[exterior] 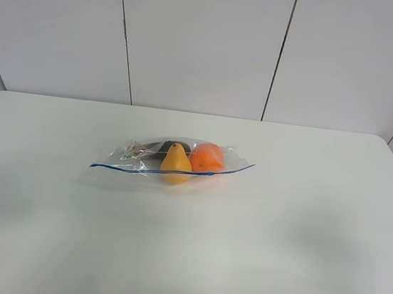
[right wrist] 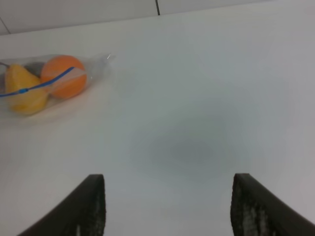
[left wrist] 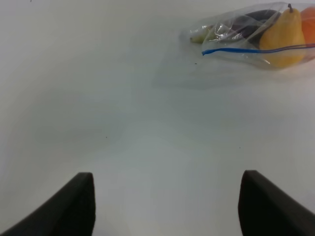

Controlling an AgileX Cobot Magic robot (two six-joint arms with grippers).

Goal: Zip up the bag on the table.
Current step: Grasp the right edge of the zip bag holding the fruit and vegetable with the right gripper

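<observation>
The clear plastic bag (exterior: 173, 160) lies in the middle of the white table (exterior: 301, 231). A thin blue seal strip (exterior: 168, 172) runs along its near edge. Inside are a yellow pear (exterior: 176, 162), an orange (exterior: 207, 157) and a dark item (exterior: 166, 146). Neither arm shows in the exterior high view. In the left wrist view the left gripper (left wrist: 166, 201) is open over bare table, well away from the bag (left wrist: 256, 37). In the right wrist view the right gripper (right wrist: 167, 204) is open, with the bag (right wrist: 47, 86) some way off.
A white panelled wall (exterior: 202, 44) stands behind the table's far edge. The table's rounded far corners show at left and right. Nothing else lies on the table.
</observation>
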